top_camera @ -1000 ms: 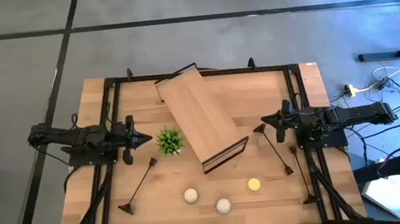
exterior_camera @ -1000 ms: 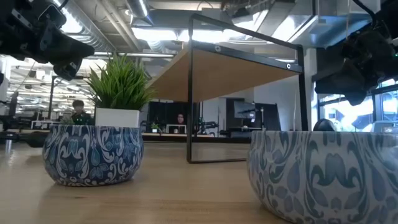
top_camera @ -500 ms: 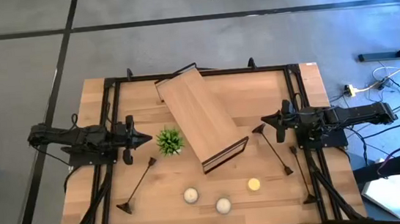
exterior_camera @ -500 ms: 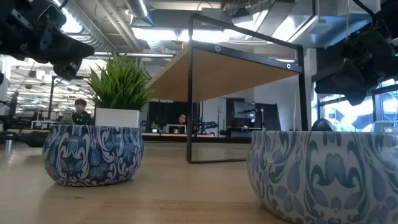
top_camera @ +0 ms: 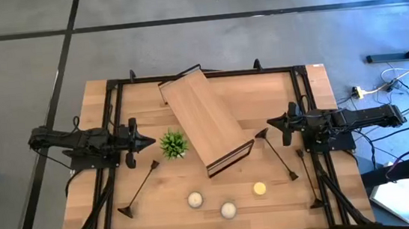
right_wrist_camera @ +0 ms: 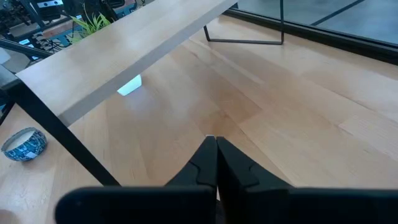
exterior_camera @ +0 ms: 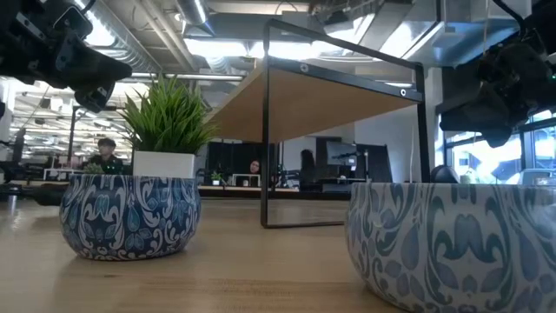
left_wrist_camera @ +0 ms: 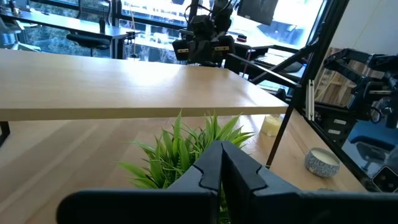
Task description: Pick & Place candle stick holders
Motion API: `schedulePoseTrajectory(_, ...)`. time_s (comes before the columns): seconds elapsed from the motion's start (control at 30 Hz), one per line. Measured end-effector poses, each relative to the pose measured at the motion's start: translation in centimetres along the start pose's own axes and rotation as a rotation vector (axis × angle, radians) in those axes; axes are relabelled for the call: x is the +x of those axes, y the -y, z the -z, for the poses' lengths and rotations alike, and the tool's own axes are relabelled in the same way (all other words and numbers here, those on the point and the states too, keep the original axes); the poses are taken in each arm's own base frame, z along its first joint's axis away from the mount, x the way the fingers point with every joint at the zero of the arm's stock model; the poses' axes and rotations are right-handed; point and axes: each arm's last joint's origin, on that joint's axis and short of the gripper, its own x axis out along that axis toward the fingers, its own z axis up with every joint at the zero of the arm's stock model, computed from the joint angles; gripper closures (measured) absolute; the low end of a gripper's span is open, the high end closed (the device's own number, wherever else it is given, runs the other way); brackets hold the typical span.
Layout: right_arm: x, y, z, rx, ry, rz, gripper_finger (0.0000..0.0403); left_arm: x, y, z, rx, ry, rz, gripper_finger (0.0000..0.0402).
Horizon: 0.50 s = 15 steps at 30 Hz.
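Note:
Three black candle stick holders lie on the wooden table. One [top_camera: 141,187] is at the near left, its round base toward the near edge. One [top_camera: 278,155] is just in front of my right gripper, its base end near the fingertips. One [top_camera: 309,180] lies along the right frame rail. My left gripper [top_camera: 149,141] is shut and empty, hovering beside the green potted plant [top_camera: 173,144]; the left wrist view shows its closed fingers [left_wrist_camera: 221,165]. My right gripper [top_camera: 270,124] is shut and empty at the table's right; it also shows in the right wrist view [right_wrist_camera: 216,158].
A wooden shelf on a black metal frame [top_camera: 205,118] stands slantwise across the table's middle. Two white candles [top_camera: 195,199] [top_camera: 229,210] in blue patterned tins [exterior_camera: 130,216] and a bare yellow one sit near the front edge. Black frame rails [top_camera: 110,116] border the table.

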Motion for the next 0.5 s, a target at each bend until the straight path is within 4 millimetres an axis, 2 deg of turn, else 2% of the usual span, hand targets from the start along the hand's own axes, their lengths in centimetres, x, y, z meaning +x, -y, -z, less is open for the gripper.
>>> schedulePoseTrajectory(0.3, 0.0, 0.01, 0.0, 0.0, 0.001, 0.002, 0.0403, 0.0, 0.0, 0.01, 0.0, 0.0, 0.0, 0.04)
schedulePoseTrajectory(0.5, -0.01, 0.28, -0.13, 0.0, 0.047, 0.097, 0.0403, 0.0, 0.0, 0.0, 0.0, 0.0, 0.0, 0.04)
